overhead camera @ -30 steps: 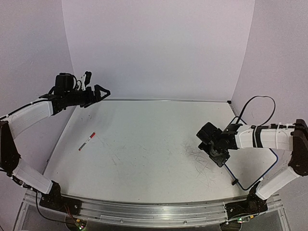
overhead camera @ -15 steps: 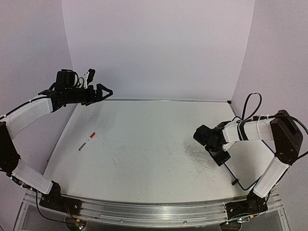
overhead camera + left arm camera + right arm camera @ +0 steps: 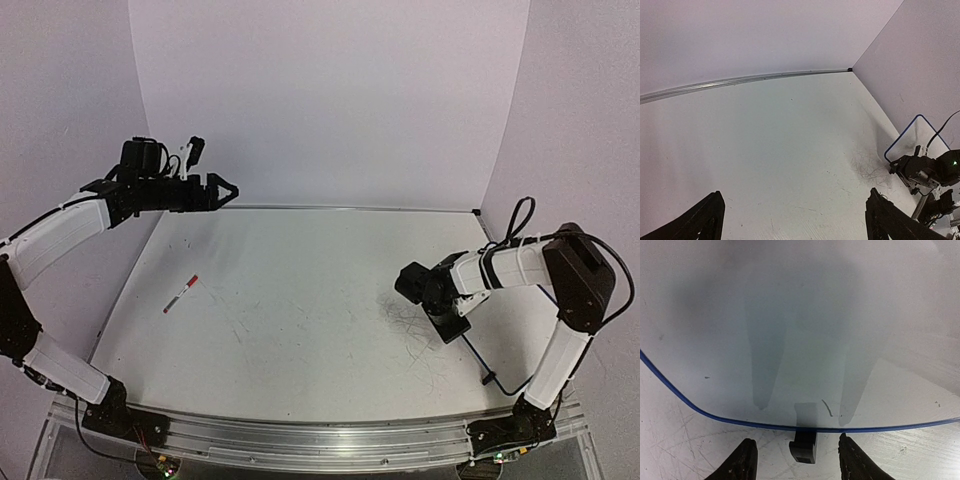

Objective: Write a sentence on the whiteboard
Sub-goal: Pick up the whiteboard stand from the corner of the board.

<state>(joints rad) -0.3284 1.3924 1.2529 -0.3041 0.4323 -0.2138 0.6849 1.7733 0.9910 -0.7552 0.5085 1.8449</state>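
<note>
Since the earlier frame the right arm has been folded in, and the right gripper point(image 3: 447, 322) has been shifted slightly left. The left gripper point(image 3: 795, 194) has been swung a little to the right. The scratched white table point(image 3: 300, 300) is seen from above. The whiteboard point(image 3: 800, 330) is laid flat at the table's right side, its blue rim partly hidden under the right arm. The right gripper is held low over the board's left edge. Its jaws are parted on either side of a black clip foot point(image 3: 804, 445), and a gap is seen on both sides. The left gripper is raised at far left with its jaws spread wide and nothing held. A red-capped marker point(image 3: 181, 293) is left lying on the table's left part, well apart from the board.
</note>
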